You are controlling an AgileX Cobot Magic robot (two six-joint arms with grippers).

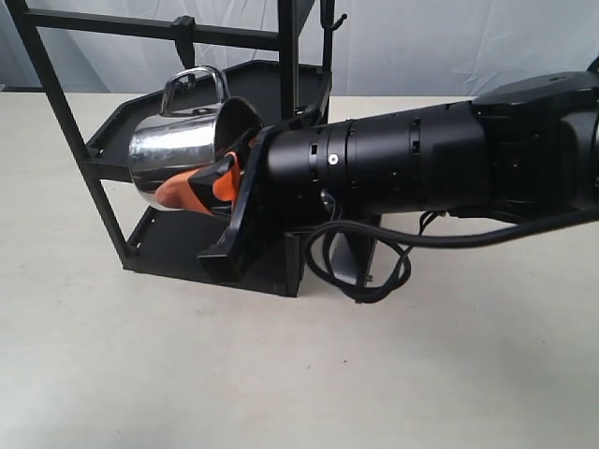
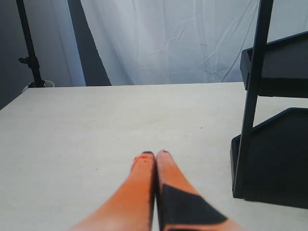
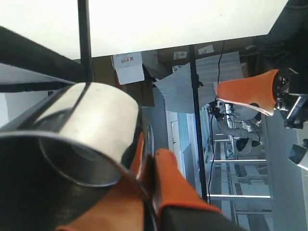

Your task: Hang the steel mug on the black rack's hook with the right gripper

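Note:
The steel mug [image 1: 176, 150] lies tilted on its side in the air, in front of the black rack [image 1: 58, 103] at upper-shelf height, mouth toward the arm. Its looped handle [image 1: 195, 82] points up, just below the hook [image 1: 185, 39] clamped on the crossbar. My right gripper [image 1: 204, 192] is shut on the mug's rim. In the right wrist view one orange finger [image 3: 120, 202] sits inside the steel mug [image 3: 98, 120] and the other outside, around the right gripper's tips [image 3: 150, 156]. My left gripper [image 2: 155, 155] hovers shut and empty over the table beside the black rack [image 2: 251, 96].
A thinner curved hook [image 1: 329, 21] hangs at the rack's top right. A black cable loop [image 1: 360, 271] droops under the right arm, clear of the table. The rack's lower shelf [image 1: 182, 245] lies under the mug. A light stand [image 2: 28, 48] and a white curtain [image 2: 168, 38] stand behind.

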